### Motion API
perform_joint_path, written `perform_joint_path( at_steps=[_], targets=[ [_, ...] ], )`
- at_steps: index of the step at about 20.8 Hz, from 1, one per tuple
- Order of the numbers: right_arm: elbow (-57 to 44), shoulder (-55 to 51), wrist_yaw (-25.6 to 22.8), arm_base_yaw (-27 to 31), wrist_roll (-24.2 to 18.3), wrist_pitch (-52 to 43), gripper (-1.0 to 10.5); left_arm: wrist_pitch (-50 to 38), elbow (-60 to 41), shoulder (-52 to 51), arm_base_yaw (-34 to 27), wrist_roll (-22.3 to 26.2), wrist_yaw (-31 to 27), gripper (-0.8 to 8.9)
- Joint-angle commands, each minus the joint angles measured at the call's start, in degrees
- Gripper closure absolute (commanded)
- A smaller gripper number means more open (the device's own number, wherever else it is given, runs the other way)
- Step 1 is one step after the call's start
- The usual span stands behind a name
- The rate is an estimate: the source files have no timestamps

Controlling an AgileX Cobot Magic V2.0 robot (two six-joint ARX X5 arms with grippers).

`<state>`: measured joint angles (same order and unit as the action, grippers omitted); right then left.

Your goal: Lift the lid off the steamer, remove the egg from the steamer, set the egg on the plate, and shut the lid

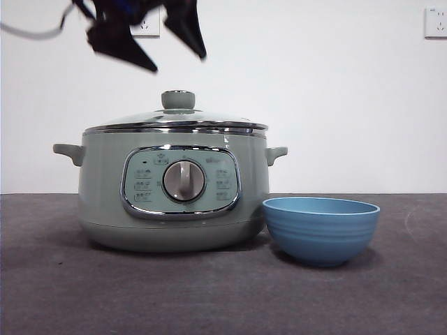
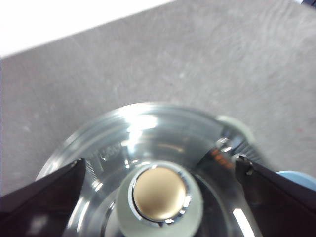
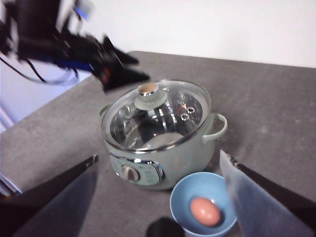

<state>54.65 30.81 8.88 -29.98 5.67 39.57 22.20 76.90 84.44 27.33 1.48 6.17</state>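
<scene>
The glass lid (image 1: 174,120) sits shut on the sage-green steamer (image 1: 174,209). Its pale green knob (image 2: 160,195) lies just below my left gripper (image 2: 159,162), whose jaws stand open on either side of it without touching. In the front view the left gripper (image 1: 179,63) hangs a little above the knob. The reddish-brown egg (image 3: 205,211) lies in the blue plate (image 3: 180,197), which stands beside the steamer (image 3: 182,158). In the front view the wall of the plate (image 1: 321,229) hides the egg. My right gripper (image 3: 159,155) is open and empty, high above the steamer and the plate.
The grey table (image 1: 223,293) runs back to a white wall with a socket (image 1: 435,21) at the upper right. The plate nearly touches the steamer's right side. The left arm's cable (image 1: 35,31) trails at the upper left.
</scene>
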Motion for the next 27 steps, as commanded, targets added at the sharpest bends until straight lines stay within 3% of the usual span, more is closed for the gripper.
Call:
perform_joint_path(
  at_steps=[1, 5, 10, 15, 21, 24, 27],
  targets=[
    [0.1, 0.0, 0.0, -0.1, -1.1, 0.3, 5.3, 11.0, 5.8, -2.1, 0.1, -0.2, 0.2, 2.74],
    [0.1, 0.0, 0.0, -0.1, -1.2, 0.6, 5.3, 27.7, 14.9, -4.4, 0.1, -0.2, 1.0, 2.82],
    [0.1, 0.6, 0.0, -0.1, -1.2, 2.6, 5.3, 43.3, 24.9, -7.2, 0.1, -0.2, 6.8, 2.83],
    [0.1, 2.0, 0.2, -0.1, -1.2, 7.8, 5.4, 50.6, 27.9, -11.6, 0.2, -0.1, 10.5, 2.84],
    [0.1, 3.8, 0.5, -0.1, -1.2, 14.4, 5.4, 57.6, 27.9, -15.8, 0.3, 0.0, 10.6, 2.93],
    [0.1, 4.8, 3.9, -0.1, -1.0, 16.7, 5.5, 57.6, 27.9, -17.7, 0.3, 0.1, 10.6, 4.91],
    [0.1, 5.7, 7.0, -0.1, -1.0, 18.0, 7.8, 57.6, 27.9, -18.3, 0.3, 0.0, 10.7, 7.38]
  ],
)
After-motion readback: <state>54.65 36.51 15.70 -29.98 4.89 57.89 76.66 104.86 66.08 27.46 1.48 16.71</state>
